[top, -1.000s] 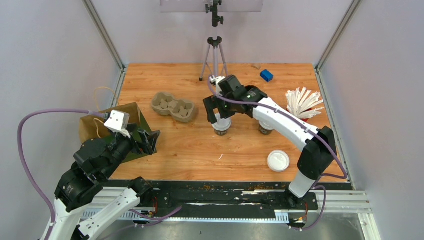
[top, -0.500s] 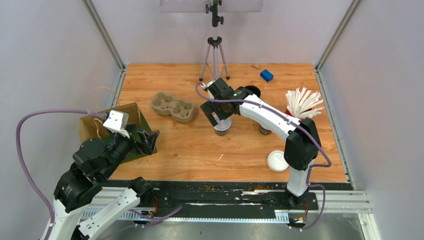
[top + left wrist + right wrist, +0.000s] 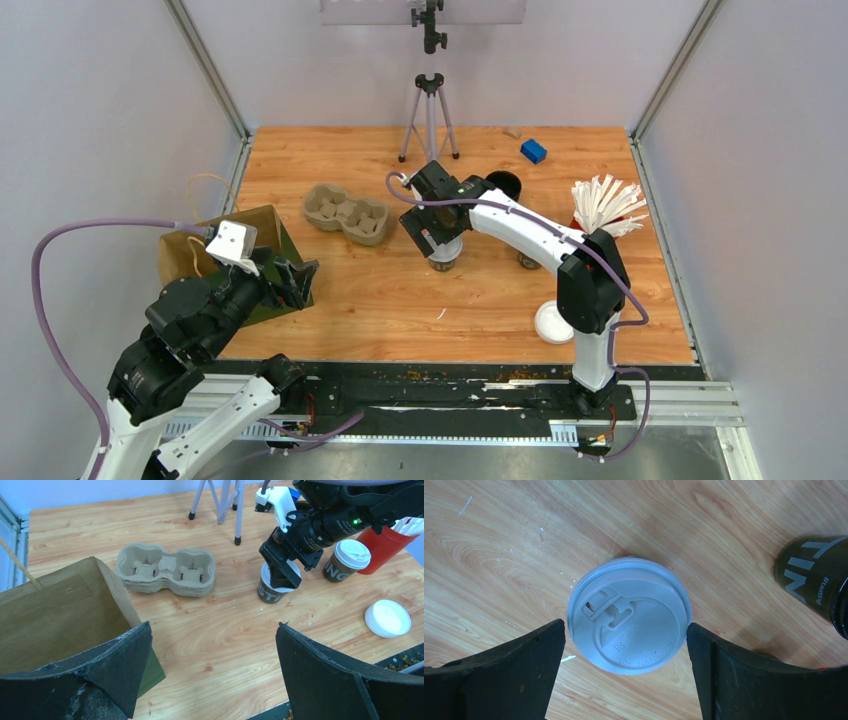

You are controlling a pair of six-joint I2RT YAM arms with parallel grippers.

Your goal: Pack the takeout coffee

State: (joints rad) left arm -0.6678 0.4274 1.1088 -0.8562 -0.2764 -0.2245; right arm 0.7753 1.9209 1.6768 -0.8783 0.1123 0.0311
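One takeout coffee [image 3: 443, 260], a dark cup with a white lid, stands mid-table. My right gripper [image 3: 437, 232] hovers right over it, open. In the right wrist view the lid [image 3: 628, 614] lies between the two black fingers [image 3: 499, 675], neither pressing on it. It also shows in the left wrist view [image 3: 272, 587]. The second lidded coffee [image 3: 346, 560] stands to its right, mostly hidden by the arm in the top view [image 3: 527, 262]. My left gripper [image 3: 212, 625] is open and empty beside the brown paper bag [image 3: 200, 250].
A pulp two-cup carrier [image 3: 347, 213] lies left of the cups. A loose white lid [image 3: 553, 322] lies front right. A red cup of white sticks [image 3: 605, 208], a black cup stack [image 3: 505, 183], a blue block [image 3: 533, 151] and a tripod [image 3: 430, 110] stand behind.
My right gripper has come down and turned over the same cup, and the arm's elbow swung left. The left arm has not moved.
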